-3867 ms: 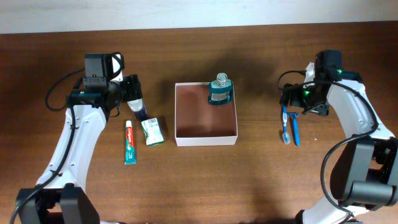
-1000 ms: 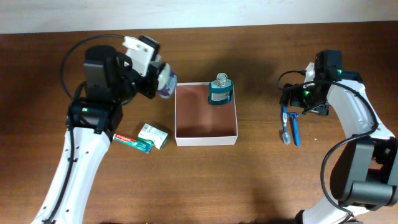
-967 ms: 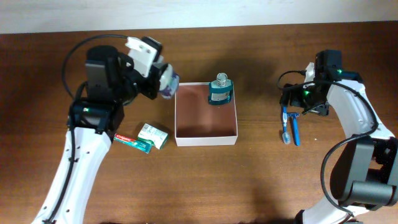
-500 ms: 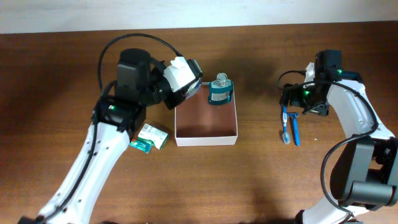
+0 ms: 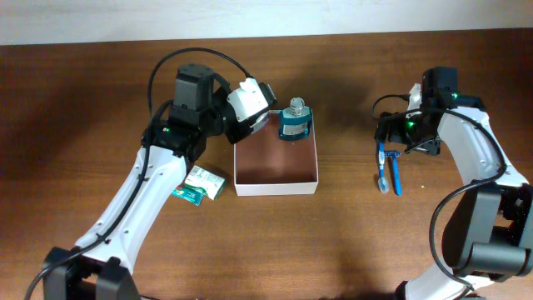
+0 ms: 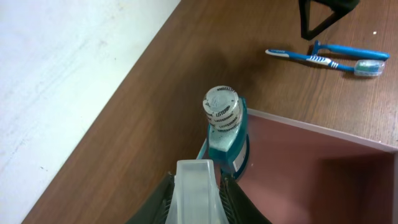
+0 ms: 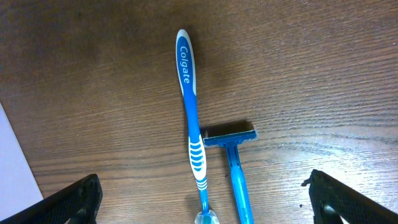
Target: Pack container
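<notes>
Left claw (image 6: pixel 198 200) pinches a pale plastic item (image 6: pixel 199 179) at the container's (image 5: pixel 276 187) far-left corner; right claw (image 7: pixel 208 202) hangs spread wide above the toothbrush (image 7: pixel 188 93).

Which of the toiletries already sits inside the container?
The teal mouthwash bottle, upright against the container's far wall; the toothbrush and razor lie outside on the table.
</notes>
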Robot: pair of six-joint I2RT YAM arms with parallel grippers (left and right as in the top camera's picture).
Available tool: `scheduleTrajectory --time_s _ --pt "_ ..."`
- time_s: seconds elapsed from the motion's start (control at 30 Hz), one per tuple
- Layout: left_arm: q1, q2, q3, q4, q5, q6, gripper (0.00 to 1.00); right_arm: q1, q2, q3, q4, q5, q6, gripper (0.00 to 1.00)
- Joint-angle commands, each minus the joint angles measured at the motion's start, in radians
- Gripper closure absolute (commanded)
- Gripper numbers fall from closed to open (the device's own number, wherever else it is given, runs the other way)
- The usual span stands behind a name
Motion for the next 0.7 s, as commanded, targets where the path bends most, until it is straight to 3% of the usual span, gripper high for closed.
scheduleTrajectory --time_s 0.0,0.67 --pt "-0.001 0.019 0.021 0.029 0.023 0.066 0.87 -0.001 -0.022 0.011 0.000 0.005 -0.008 0.02" --pt "-0.001 0.072 0.021 0.061 0.023 0.102 0.86 -0.001 -0.022 0.011 0.000 0.005 -0.008 0.01"
